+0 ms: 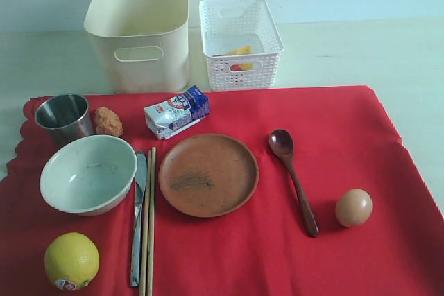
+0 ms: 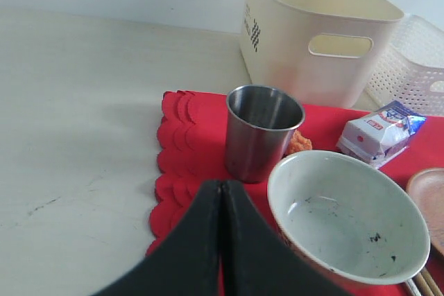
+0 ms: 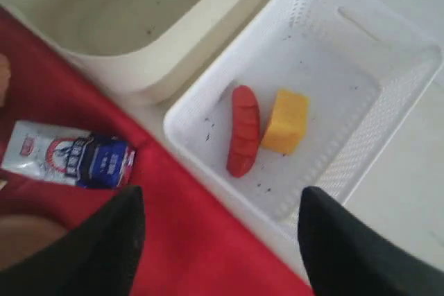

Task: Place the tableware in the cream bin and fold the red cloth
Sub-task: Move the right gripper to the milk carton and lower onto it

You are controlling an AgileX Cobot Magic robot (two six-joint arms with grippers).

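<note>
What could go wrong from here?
The brown egg and yellow lemon sit loose on the scalloped red cloth; folding it early could roll them off.
The flat metal knife lies close beside the wooden chopsticks, so a pinch may drag both.
The open right claw hangs over the white lattice basket, not the tall cream plastic bin: wrong-container risk.

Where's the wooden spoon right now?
Exterior view: the wooden spoon lies on the red cloth, right of the brown plate, its handle end close to the egg on its right.
</note>
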